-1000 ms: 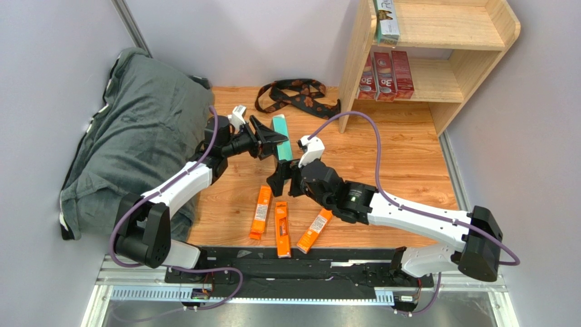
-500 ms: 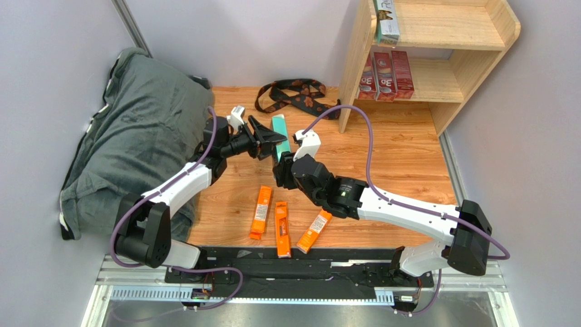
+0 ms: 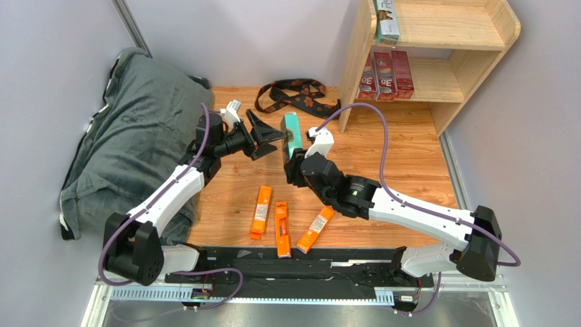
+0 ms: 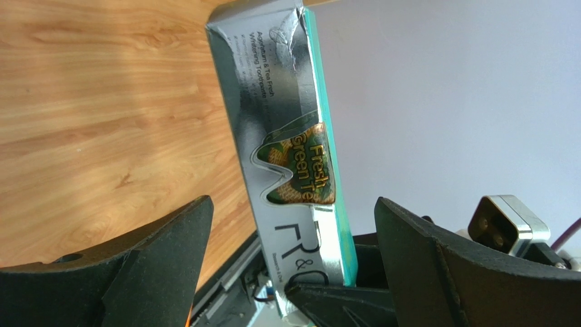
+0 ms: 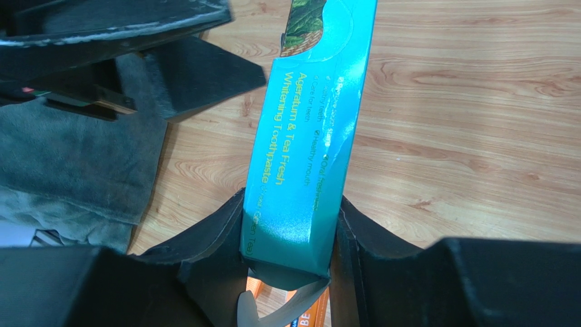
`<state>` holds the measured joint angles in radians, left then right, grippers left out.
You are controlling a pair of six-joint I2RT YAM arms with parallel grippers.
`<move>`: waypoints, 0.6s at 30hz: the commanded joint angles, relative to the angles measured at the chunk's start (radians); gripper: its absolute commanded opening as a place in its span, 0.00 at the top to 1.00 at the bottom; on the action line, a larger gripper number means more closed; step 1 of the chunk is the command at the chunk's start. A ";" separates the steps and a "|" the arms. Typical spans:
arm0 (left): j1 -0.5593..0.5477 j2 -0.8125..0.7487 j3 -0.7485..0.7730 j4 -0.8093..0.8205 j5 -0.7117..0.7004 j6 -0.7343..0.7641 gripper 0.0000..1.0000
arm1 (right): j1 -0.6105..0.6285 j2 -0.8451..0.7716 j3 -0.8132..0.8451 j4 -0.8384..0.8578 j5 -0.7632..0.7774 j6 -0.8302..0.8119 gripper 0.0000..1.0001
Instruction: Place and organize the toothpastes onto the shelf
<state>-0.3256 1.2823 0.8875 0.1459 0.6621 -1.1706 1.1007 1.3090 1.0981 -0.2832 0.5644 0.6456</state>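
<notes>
Right gripper (image 5: 290, 228) is clenched tight on the teal toothpaste box (image 5: 314, 136), pinching it at its lower end, and the box rises steeply from the jaws above the wooden table (image 3: 402, 157). Left gripper (image 3: 271, 136) sits just beside it with fingers spread wide, released; in the left wrist view there's daylight on both sides of the box. The shelf (image 3: 501, 30) stands well apart at the far right corner. On its lower tier, three dark red boxes (image 3: 385, 76) stand side by side, and a silver-white box (image 3: 386, 19) stands on top at the left end. Three orange boxes (image 3: 281, 225) lie on the table near the arm bases, and a patterned strap (image 3: 293, 95) lies by the back wall
</notes>
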 commanded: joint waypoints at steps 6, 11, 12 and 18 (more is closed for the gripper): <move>0.000 -0.130 0.255 -0.572 -0.313 0.475 0.02 | -0.024 -0.157 -0.027 -0.043 0.058 0.045 0.63; -0.003 -0.172 0.327 -0.753 -0.557 0.627 0.02 | -0.028 -0.217 -0.024 -0.086 0.063 0.045 0.63; -0.001 -0.182 0.330 -0.766 -0.591 0.641 0.02 | -0.030 -0.223 -0.020 -0.103 0.061 0.043 0.63; -0.001 -0.209 0.338 -0.809 -0.693 0.700 0.02 | -0.032 -0.226 0.061 -0.152 0.031 0.003 0.63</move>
<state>-0.3256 1.0901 1.1877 -0.5892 0.0795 -0.5613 1.0763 1.1015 1.0676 -0.4393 0.5854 0.6754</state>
